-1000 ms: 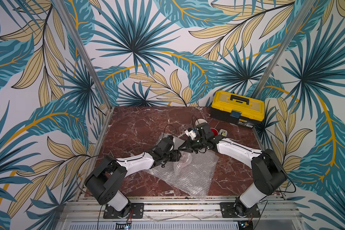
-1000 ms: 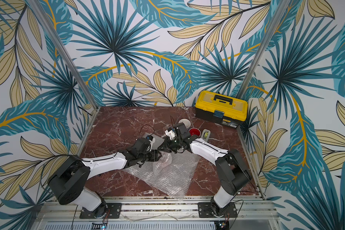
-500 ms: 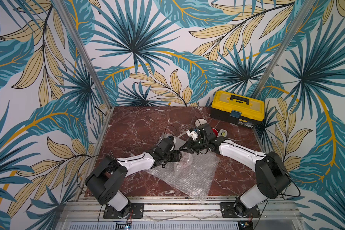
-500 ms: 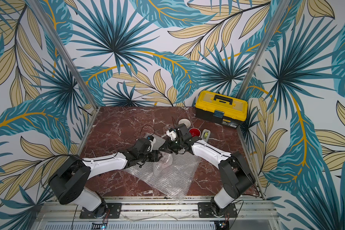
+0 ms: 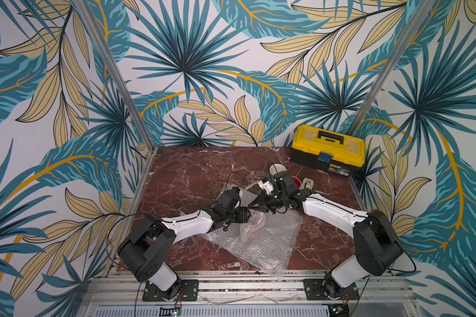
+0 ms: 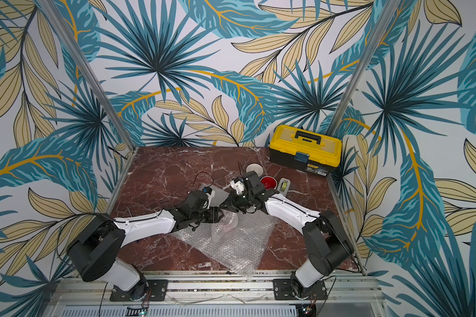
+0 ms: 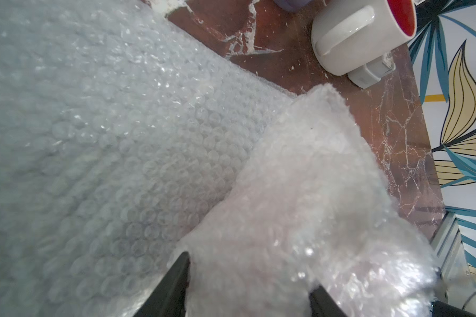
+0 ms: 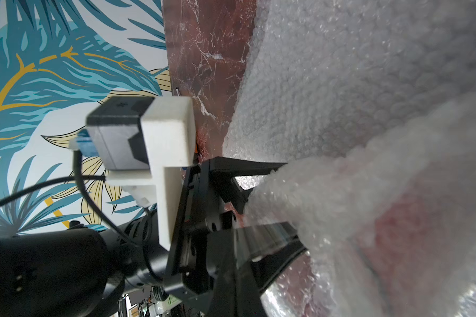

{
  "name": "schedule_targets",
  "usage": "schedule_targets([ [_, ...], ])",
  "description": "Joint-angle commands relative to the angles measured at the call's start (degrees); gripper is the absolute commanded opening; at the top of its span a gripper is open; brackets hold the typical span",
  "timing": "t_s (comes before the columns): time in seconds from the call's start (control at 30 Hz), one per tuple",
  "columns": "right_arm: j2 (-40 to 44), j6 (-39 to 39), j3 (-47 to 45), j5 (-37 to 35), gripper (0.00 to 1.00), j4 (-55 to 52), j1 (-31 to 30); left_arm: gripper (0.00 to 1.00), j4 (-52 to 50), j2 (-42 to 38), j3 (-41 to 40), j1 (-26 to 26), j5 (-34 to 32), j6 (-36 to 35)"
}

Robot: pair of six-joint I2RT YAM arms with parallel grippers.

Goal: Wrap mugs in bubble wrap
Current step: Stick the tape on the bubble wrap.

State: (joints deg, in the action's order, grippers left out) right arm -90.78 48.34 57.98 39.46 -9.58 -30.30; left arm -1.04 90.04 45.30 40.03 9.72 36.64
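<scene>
Left end effector (image 7: 249, 274) is clamped around the bubble wrap bundle (image 7: 300, 192), reddish inside, near the middle of the desk (image 5: 193, 175) over the flat sheet (image 5: 261, 241), with the right end effector (image 5: 254, 205) pressed together just beside it, so it's probably best to hold that squeeze steady while the right one tucks the loose flap snug.

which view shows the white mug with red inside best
The left wrist view: the white mug shows its handle, wall and red inside up close. Both top views show only its red inside from above, far off. The right wrist view misses it.
</scene>
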Motion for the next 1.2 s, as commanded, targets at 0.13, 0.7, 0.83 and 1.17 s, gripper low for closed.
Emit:
schedule_targets([
  [0.13, 1.7, -1.2, -2.3, 0.1, 0.0, -2.4, -0.3, 0.55, -1.4, 1.5, 1.3, -0.1, -0.5, -0.5],
  [0.7, -3.0, -3.7, -5.0, -1.6, 0.0, -6.2, -0.4, 0.55, -1.4, 1.8, 1.5, -0.1, -0.6, -0.4],
  [0.83, -3.5, -5.4, -5.0, -3.5, 0.0, -8.3, -0.4, 0.55, -1.4, 1.9, 1.6, -0.1, -0.7, -0.4],
  [1.17, -2.7, -13.9, -4.3, -10.7, 0.0, -15.6, -0.8, 0.55, -1.5, 2.2, 1.7, -0.1, -1.0, -0.2],
])
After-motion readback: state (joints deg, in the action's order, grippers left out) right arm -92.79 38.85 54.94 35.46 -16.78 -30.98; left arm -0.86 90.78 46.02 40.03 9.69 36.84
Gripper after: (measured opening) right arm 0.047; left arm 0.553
